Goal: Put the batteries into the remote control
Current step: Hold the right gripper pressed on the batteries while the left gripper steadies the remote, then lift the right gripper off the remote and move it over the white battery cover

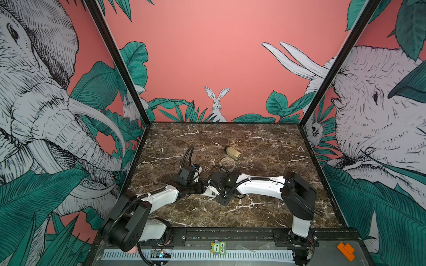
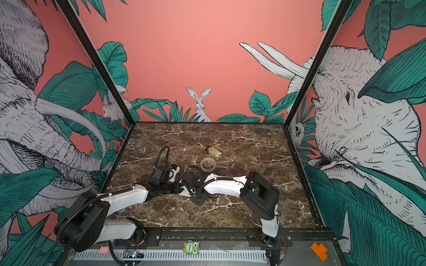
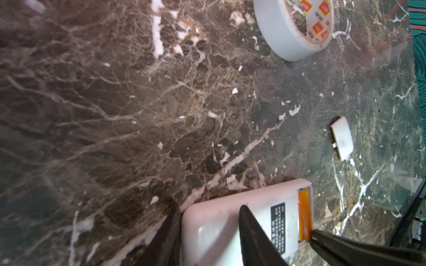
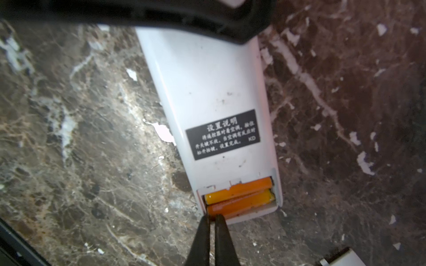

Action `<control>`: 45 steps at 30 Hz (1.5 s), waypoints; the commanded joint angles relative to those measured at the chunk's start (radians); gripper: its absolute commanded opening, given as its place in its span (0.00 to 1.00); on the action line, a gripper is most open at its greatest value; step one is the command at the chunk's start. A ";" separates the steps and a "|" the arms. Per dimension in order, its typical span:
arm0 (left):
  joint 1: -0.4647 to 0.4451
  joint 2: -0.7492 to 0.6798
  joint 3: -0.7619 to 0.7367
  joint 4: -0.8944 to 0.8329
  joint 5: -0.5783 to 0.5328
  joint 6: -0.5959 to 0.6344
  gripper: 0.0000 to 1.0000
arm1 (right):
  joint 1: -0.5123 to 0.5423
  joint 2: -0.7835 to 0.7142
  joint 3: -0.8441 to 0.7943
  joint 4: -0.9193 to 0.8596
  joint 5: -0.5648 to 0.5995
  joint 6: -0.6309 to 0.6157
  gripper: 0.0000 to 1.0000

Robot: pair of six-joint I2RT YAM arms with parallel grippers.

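Observation:
The remote control [image 4: 216, 92] lies back up on the marble, its dark label showing and its battery bay uncovered. Two orange batteries [image 4: 239, 187] lie side by side in the bay; one of them also shows in the left wrist view [image 3: 304, 214]. My left gripper [image 3: 209, 208] is shut on the remote's body over its far end, one finger across the back, away from the bay. My right gripper [image 4: 212, 217] is shut with nothing between its fingers. Its tips rest against one end of the outer battery [image 4: 242, 203]. In both top views the two grippers meet over the remote [image 1: 208, 192] at mid-table.
The loose white battery cover [image 3: 342, 138] lies on the marble beside the remote's open end. A roll of tape [image 1: 227, 162] and a small beige bottle [image 1: 232, 152] on its side lie farther back. Walls enclose the table's left, right and back sides.

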 commanded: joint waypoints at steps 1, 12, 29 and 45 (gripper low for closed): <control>0.000 0.033 -0.036 -0.110 -0.006 0.005 0.42 | -0.005 0.043 -0.038 -0.008 0.035 0.011 0.04; 0.000 0.029 -0.036 -0.112 -0.006 0.005 0.43 | -0.006 0.040 -0.036 -0.007 0.037 0.009 0.02; -0.001 0.021 -0.034 -0.117 -0.009 0.005 0.43 | -0.026 -0.090 -0.045 0.021 -0.015 0.031 0.13; 0.000 -0.030 -0.009 -0.153 -0.007 0.013 0.44 | -0.224 -0.257 -0.191 -0.026 0.032 -0.003 0.70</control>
